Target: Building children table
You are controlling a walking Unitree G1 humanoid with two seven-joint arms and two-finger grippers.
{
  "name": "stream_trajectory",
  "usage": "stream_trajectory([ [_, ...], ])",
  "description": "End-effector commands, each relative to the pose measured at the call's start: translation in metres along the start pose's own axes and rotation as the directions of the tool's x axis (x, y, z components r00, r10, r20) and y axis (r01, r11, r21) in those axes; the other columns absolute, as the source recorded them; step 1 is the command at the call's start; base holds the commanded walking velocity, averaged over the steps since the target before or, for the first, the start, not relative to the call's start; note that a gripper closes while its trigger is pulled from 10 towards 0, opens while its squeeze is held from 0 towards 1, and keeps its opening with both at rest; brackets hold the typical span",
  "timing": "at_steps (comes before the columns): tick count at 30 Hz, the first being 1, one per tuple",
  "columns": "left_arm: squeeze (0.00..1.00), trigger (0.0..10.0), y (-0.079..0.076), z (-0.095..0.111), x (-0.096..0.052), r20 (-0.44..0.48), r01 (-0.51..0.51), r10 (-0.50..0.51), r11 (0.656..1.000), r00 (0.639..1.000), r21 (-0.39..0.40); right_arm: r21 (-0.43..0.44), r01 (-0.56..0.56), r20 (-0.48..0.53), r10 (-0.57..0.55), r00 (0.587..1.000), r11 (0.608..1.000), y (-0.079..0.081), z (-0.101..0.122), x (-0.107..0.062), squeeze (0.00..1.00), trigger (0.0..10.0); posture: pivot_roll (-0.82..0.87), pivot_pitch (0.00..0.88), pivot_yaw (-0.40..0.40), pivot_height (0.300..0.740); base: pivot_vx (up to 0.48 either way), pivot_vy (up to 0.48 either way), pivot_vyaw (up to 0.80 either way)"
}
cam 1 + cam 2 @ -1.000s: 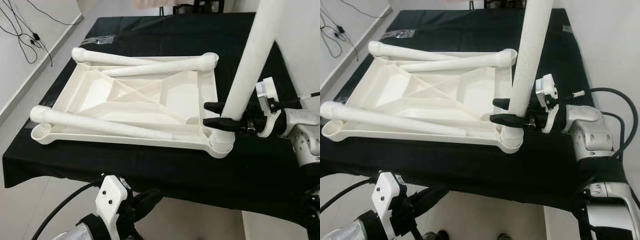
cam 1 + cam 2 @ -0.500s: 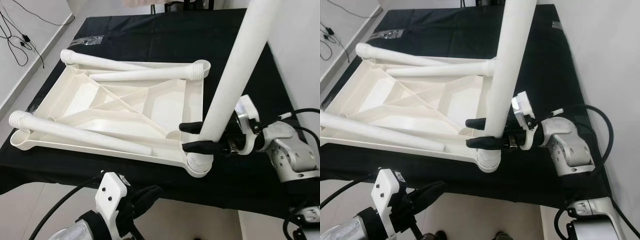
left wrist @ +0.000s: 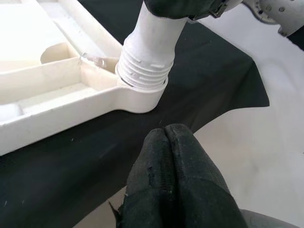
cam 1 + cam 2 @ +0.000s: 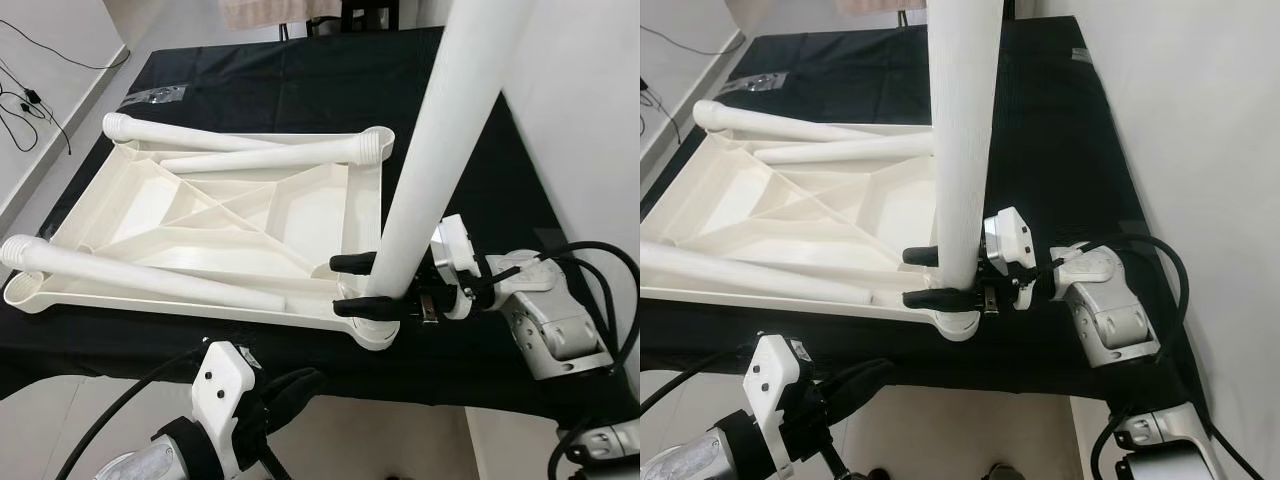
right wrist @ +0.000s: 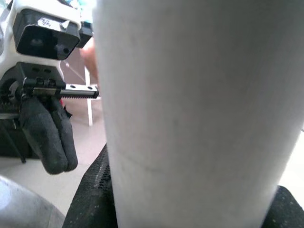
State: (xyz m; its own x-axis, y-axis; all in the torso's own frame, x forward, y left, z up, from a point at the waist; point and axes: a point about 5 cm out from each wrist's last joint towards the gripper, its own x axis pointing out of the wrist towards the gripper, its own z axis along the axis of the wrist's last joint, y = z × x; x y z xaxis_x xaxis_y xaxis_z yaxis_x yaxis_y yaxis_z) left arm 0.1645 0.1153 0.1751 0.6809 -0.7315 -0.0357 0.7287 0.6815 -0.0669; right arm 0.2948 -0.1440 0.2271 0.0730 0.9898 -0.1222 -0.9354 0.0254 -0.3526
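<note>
An upside-down white plastic tabletop [image 4: 200,215] lies on a black-covered table [image 4: 300,80]. One white leg [image 4: 440,140] stands upright with its threaded end [image 3: 145,71] in the near right corner socket [image 4: 378,333]. My right gripper [image 4: 362,285] is shut on this leg just above the socket. Three loose legs lie across the tabletop: one along the front [image 4: 150,280] and two at the back [image 4: 190,135], [image 4: 270,157]. My left gripper [image 4: 290,385] hangs in front of the table's near edge, its fingers [image 3: 171,175] pressed together on nothing.
The black table's near edge [image 4: 150,345] runs just beyond my left arm. A white wall [image 4: 590,120] stands close on the right. Cables [image 4: 25,100] hang against the wall at the left. A small clear bag [image 4: 155,95] lies at the far left corner.
The whole picture has shifted left as the camera moved. My right gripper has stayed shut on the upright leg at the corner socket. The left gripper has kept its place in front of the edge.
</note>
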Motion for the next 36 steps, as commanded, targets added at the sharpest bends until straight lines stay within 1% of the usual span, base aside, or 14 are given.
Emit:
stream_trajectory([
  [1,0.0,10.0,0.002,-0.005,-0.003,-0.039,-0.002,0.002,1.0,0.999,-0.004,0.136,-0.015,-0.182,0.04,0.982,0.991,0.014,-0.04,-0.003,0.0,10.0,0.07,0.298,0.076,0.74,0.0,0.0,0.0],
  [4,0.0,10.0,0.002,-0.005,-0.002,-0.038,-0.004,0.004,1.0,0.999,-0.001,0.124,-0.075,-0.256,0.104,0.961,0.989,0.014,-0.042,-0.007,0.0,10.0,0.07,0.294,0.074,0.74,0.0,0.0,0.0],
  [12,0.0,10.0,0.003,-0.005,-0.002,-0.036,-0.005,0.005,1.0,0.999,0.001,0.123,-0.084,-0.291,0.117,0.949,0.989,0.008,-0.039,-0.01,0.0,10.0,0.06,0.289,0.071,0.74,0.0,0.0,0.0],
  [14,0.0,10.0,0.003,-0.006,-0.001,-0.035,-0.005,0.005,1.0,0.999,0.001,0.149,-0.002,-0.283,0.044,0.958,0.989,-0.005,-0.035,-0.009,0.0,10.0,0.06,0.283,0.067,0.74,0.0,0.0,0.0],
  [15,0.0,10.0,0.003,-0.006,-0.001,-0.035,-0.005,0.005,1.0,0.999,0.001,0.149,-0.002,-0.283,0.044,0.958,0.989,-0.005,-0.035,-0.009,0.0,10.0,0.06,0.283,0.067,0.74,0.0,0.0,0.0],
  [16,0.0,10.0,0.002,-0.006,-0.001,-0.034,-0.005,0.005,1.0,0.999,0.001,0.182,0.064,-0.26,-0.015,0.965,0.981,-0.012,-0.032,-0.006,0.0,10.0,0.06,0.281,0.065,0.74,0.0,0.0,0.0],
  [17,0.0,10.0,0.002,-0.006,-0.001,-0.034,-0.005,0.005,1.0,0.999,0.001,0.182,0.064,-0.26,-0.015,0.965,0.981,-0.012,-0.032,-0.006,0.0,10.0,0.06,0.281,0.065,0.74,0.0,0.0,0.0],
  [21,0.0,10.0,0.002,-0.006,0.0,-0.033,-0.005,0.005,1.0,0.999,0.001,0.235,0.191,-0.23,-0.136,0.964,0.953,-0.025,-0.031,-0.002,0.0,10.0,0.06,0.278,0.064,0.74,0.0,0.0,0.0],
  [24,0.0,10.0,0.002,-0.006,0.0,-0.032,-0.005,0.005,1.0,0.999,0.002,0.246,0.32,-0.266,-0.254,0.93,0.915,-0.033,-0.04,-0.003,0.0,10.0,0.05,0.274,0.063,0.74,0.0,0.0,0.0],
  [27,0.0,10.0,0.002,-0.007,0.0,-0.033,-0.005,0.005,1.0,0.999,0.001,0.249,0.355,-0.285,-0.282,0.916,0.901,-0.033,-0.044,-0.004,0.0,10.0,0.05,0.272,0.062,0.74,0.0,0.0,0.0],
  [29,0.0,10.0,0.001,-0.007,0.0,-0.033,-0.004,0.004,1.0,0.999,0.001,0.25,0.425,-0.318,-0.34,0.885,0.87,-0.035,-0.052,-0.006,0.0,10.0,0.05,0.27,0.063,0.74,0.0,0.0,0.0],
  [30,0.0,10.0,0.001,-0.007,0.0,-0.033,-0.004,0.004,1.0,0.999,0.001,0.25,0.425,-0.318,-0.34,0.885,0.87,-0.035,-0.052,-0.006,0.0,10.0,0.05,0.27,0.063,0.74,0.0,0.0,0.0],
  [34,0.0,10.0,0.001,-0.007,-0.001,-0.034,-0.002,0.002,1.0,0.999,0.001,0.236,0.553,-0.33,-0.47,0.819,0.799,-0.039,-0.059,-0.008,0.0,10.0,0.05,0.268,0.064,0.74,0.0,0.0,0.0],
  [36,0.0,10.0,0.001,-0.007,-0.001,-0.034,-0.001,0.002,1.0,0.999,0.001,0.235,0.563,-0.326,-0.481,0.814,0.793,-0.039,-0.059,-0.008,0.0,10.0,0.05,0.268,0.064,0.74,0.0,0.0,0.0],
])
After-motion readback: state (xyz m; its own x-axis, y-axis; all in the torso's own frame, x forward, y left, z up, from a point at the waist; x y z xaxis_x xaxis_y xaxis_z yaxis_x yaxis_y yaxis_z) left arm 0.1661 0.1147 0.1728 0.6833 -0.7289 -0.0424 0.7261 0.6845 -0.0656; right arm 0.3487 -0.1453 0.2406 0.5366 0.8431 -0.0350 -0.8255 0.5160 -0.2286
